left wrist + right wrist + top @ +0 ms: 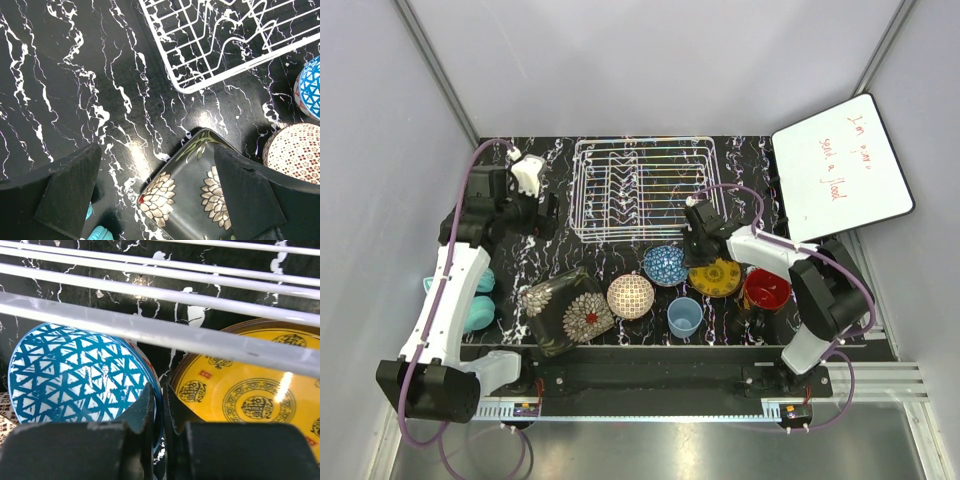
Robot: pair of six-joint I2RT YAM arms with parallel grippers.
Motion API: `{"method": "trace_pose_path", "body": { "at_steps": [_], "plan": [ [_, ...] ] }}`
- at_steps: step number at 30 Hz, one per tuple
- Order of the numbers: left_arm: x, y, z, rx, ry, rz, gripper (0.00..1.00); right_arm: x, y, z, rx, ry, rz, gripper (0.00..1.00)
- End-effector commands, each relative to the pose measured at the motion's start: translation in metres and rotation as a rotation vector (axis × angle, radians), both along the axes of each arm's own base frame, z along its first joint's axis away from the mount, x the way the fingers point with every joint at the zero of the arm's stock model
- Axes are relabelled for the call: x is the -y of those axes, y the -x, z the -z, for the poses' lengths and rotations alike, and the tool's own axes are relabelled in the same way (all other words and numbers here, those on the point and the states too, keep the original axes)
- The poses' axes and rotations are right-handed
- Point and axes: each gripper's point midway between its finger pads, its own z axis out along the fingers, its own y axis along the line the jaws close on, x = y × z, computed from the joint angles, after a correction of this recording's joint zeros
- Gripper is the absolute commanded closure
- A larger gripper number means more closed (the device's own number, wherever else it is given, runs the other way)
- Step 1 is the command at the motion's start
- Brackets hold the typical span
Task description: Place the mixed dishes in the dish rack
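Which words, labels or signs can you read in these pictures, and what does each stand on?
White board: three lines of red handwriting, too small to read surely; the last may read "flood".
Yellow plate: round dark emblems of stylised characters, not readable.
No other text shows.

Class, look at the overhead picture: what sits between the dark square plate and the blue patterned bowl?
The beige bowl, between the square plate and the blue bowl; the top view shows it.
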Motion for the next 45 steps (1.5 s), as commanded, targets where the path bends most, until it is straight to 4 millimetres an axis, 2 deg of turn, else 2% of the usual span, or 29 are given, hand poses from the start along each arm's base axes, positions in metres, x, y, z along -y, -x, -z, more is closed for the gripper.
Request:
{"method": "trace_pose_path", "body": {
  "at_steps": [1,2,6,7,8,9,11,12,13,15,18,21,28,33,40,45],
  "plan": [
    [0.005,-0.014,-0.025,0.09,0.027,0.011,0.01,0.008,-0.011,-0.032,0.097,0.031,0.003,0.99],
    [0.006,-0.016,-0.024,0.082,0.034,0.015,0.01,0.008,-0.012,-0.037,0.108,0.028,0.003,1.0],
    [0.021,-0.022,-0.042,0.089,0.107,0.052,0.01,0.008,-0.016,-0.074,0.177,-0.004,0.003,1.0],
    [0.032,-0.02,-0.048,0.085,0.163,0.084,0.01,0.006,-0.016,-0.089,0.204,-0.023,-0.003,1.0],
    [0.038,-0.023,-0.058,0.09,0.198,0.102,0.01,0.005,-0.015,-0.097,0.215,-0.034,-0.008,1.0],
    [0.055,-0.017,-0.065,0.069,0.276,0.166,0.01,0.003,-0.013,-0.112,0.237,-0.064,-0.02,1.0],
    [0.071,-0.017,-0.079,0.05,0.361,0.228,0.01,-0.001,-0.011,-0.13,0.266,-0.107,-0.035,1.0],
    [0.088,-0.008,-0.089,0.028,0.444,0.311,0.01,-0.006,-0.011,-0.145,0.287,-0.146,-0.047,1.0],
    [0.096,-0.009,-0.089,0.003,0.482,0.359,0.01,-0.008,-0.008,-0.158,0.301,-0.168,-0.056,1.0],
    [0.113,-0.001,-0.108,-0.039,0.599,0.441,0.01,-0.017,-0.01,-0.186,0.332,-0.214,-0.078,1.0],
    [0.122,-0.008,-0.11,-0.096,0.655,0.454,0.01,-0.031,-0.018,-0.212,0.362,-0.258,-0.101,1.0],
    [0.126,-0.012,-0.1,-0.098,0.621,0.454,0.01,-0.047,-0.024,-0.222,0.371,-0.278,-0.129,1.0],
    [0.139,-0.003,-0.079,-0.127,0.559,0.445,0.01,-0.072,-0.034,-0.224,0.387,-0.28,-0.163,1.0],
    [0.148,0.003,-0.078,-0.132,0.548,0.462,0.01,-0.086,-0.041,-0.218,0.384,-0.274,-0.18,1.0],
    [0.149,0.004,-0.035,-0.174,0.441,0.404,0.01,-0.1,-0.047,-0.229,0.407,-0.29,-0.2,1.0],
    [0.149,-0.009,-0.022,-0.159,0.363,0.348,0.01,-0.11,-0.047,-0.235,0.412,-0.306,-0.213,1.0]
  ]
}}
